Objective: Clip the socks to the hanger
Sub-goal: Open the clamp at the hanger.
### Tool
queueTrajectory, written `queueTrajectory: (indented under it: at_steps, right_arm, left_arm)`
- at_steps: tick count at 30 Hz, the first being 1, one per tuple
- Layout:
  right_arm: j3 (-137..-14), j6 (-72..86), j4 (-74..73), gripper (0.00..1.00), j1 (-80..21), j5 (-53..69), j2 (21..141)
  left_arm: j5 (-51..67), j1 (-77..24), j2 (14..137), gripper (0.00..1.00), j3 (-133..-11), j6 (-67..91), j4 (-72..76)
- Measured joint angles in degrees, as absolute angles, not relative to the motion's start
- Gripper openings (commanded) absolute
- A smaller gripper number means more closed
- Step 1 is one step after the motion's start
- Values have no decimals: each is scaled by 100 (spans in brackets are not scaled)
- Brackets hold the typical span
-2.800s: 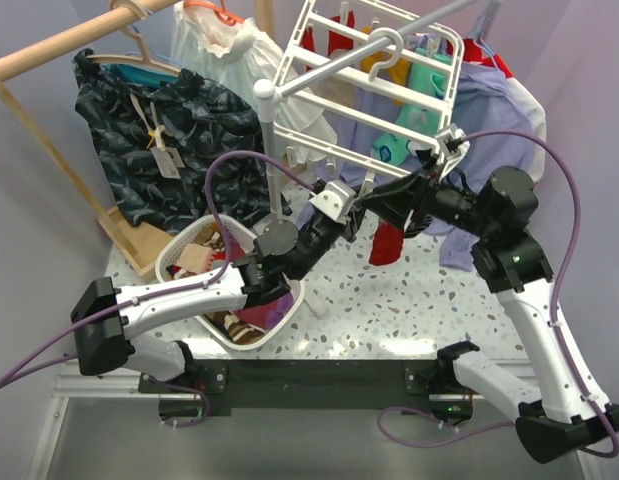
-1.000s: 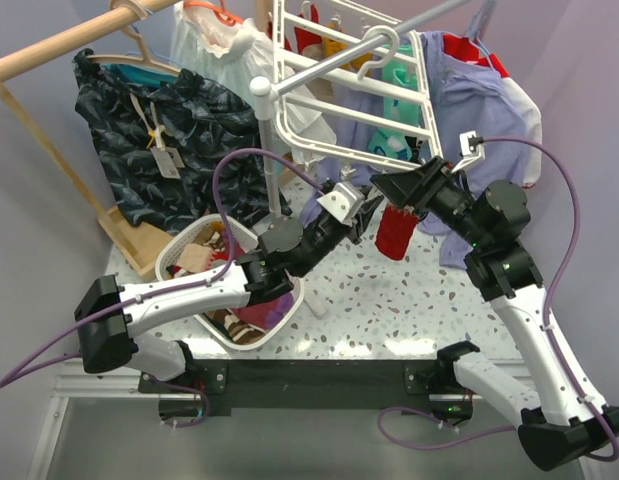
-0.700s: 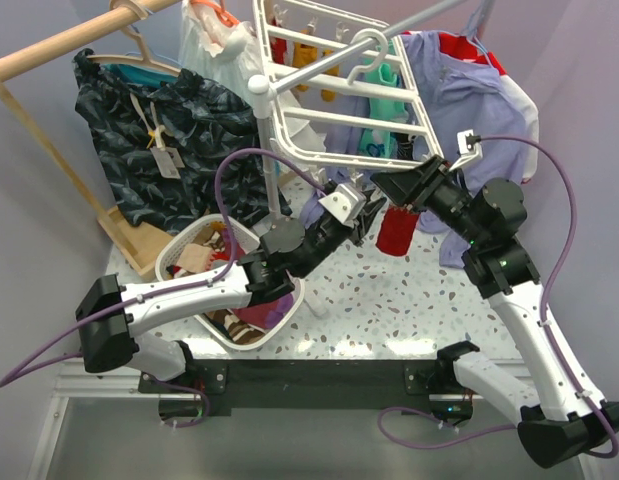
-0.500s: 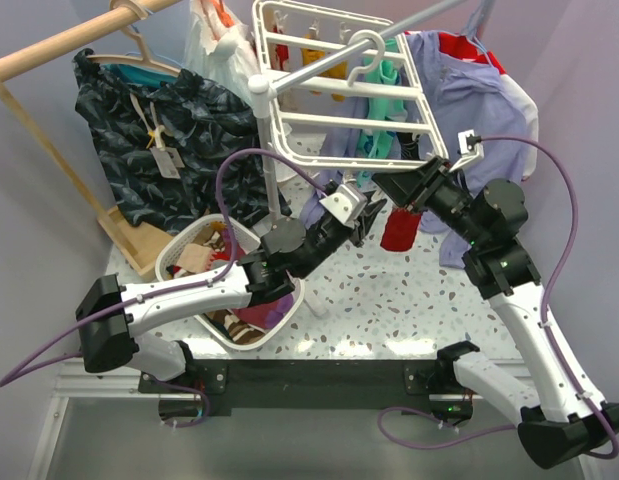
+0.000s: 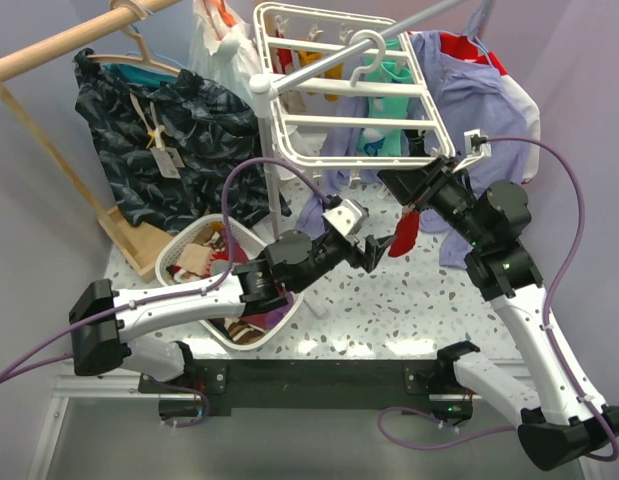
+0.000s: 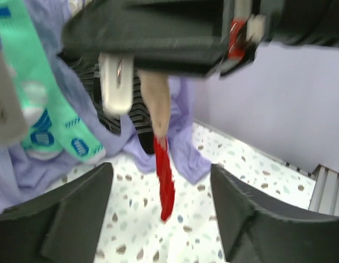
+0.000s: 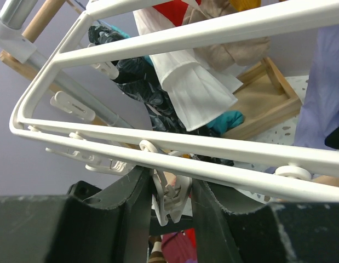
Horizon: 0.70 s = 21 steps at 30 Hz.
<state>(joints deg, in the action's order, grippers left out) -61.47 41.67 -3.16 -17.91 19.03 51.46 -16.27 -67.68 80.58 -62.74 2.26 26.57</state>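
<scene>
the right gripper (image 5: pixel 394 183) is reaching up under the near rail of the hanger (image 7: pixel 240 153) and pinching one small white clip (image 7: pixel 169 197) between its two fingers, presumably to keep its mouth gaping for a cuff. one red sock (image 6: pixel 164 175) is dangling straight down from just under that gripper, its tan cuff (image 6: pixel 155 104) uppermost and its toe hanging clear of the table (image 6: pixel 185 241). i cannot tell whether the clip is actually biting the cuff or the gripper is merely trapping it. the left gripper (image 5: pixel 379 246) is low beside the sock, fingers spread wide, holding nothing and touching nothing. it looks placed to catch or re-feed the cuff if it slips. to my eye this sock is nearly on. i am not seeing the second red sock clearly enough to place it.
</scene>
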Motion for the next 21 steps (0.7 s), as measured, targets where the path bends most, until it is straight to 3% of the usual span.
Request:
queueTrajectory:
  at_steps: [6, 16, 21]
  right_arm:
    - [-6147, 3994, -316, 5, -1796, 1844, 5122]
    - [-6147, 3701, -360, 4, -1796, 1723, 5124]
    - [-6125, 3645, -362, 6, -1796, 1715, 5127]
  left_arm:
    - [-2043, -6777, 7319, 100, -5621, 1081, 1846]
    - [-3039, -6650, 6066, 100, -5028, 3610, -840]
    - [-3124, -5468, 5548, 99, -4545, 5050, -2718]
